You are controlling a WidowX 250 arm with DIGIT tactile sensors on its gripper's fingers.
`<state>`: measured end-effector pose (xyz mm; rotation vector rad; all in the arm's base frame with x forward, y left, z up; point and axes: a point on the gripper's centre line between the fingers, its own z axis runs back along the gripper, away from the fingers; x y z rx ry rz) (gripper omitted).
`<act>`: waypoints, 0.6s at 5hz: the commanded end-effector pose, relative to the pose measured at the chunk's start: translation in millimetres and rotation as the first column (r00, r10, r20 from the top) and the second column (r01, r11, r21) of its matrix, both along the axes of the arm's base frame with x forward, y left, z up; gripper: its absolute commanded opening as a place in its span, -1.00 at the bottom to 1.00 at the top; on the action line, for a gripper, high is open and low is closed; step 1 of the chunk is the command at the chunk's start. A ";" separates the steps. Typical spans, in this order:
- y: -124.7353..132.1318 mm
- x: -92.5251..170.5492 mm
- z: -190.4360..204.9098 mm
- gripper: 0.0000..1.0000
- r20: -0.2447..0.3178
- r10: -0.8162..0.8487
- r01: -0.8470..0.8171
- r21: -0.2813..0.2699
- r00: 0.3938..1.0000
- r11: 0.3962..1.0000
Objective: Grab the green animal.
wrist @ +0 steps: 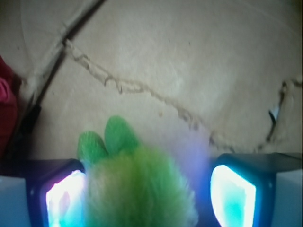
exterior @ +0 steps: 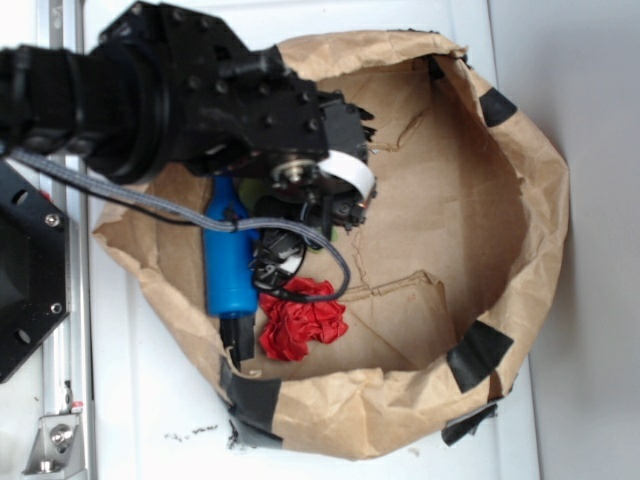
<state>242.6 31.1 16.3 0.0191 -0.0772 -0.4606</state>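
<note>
Two glowing pads (wrist: 64,201) flank the green animal (wrist: 139,189) in the wrist view, left one touching the fur, right one at 3 o'clock with a sliver of gap, so jaws narrowed around it but not clearly clamped; cannot tell if the grip is firm. Darker feet (wrist: 106,142) poke out at 12 o'clock toward the torn paper floor. In the exterior view the gripper (exterior: 300,215) sits low inside the brown paper bag (exterior: 520,180), arm covering the toy, only a green fleck visible. Blue bottle (exterior: 228,265) lies at 9 o'clock of the gripper, red cloth ball (exterior: 300,325) at 6 o'clock, both apart from the jaws. Likely the closing stage; the bag walls keep the objects corralled.
</note>
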 end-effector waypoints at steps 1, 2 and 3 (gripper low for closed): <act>-10.4 1.2 -17.8 -1.00 -0.039 -0.017 0.017 0.006 0.999 1.000; -4.0 4.8 -18.6 -1.00 -0.030 0.003 -0.003 0.008 1.000 1.000; 1.2 8.3 -18.3 -1.00 -0.030 0.019 -0.019 0.006 0.999 1.000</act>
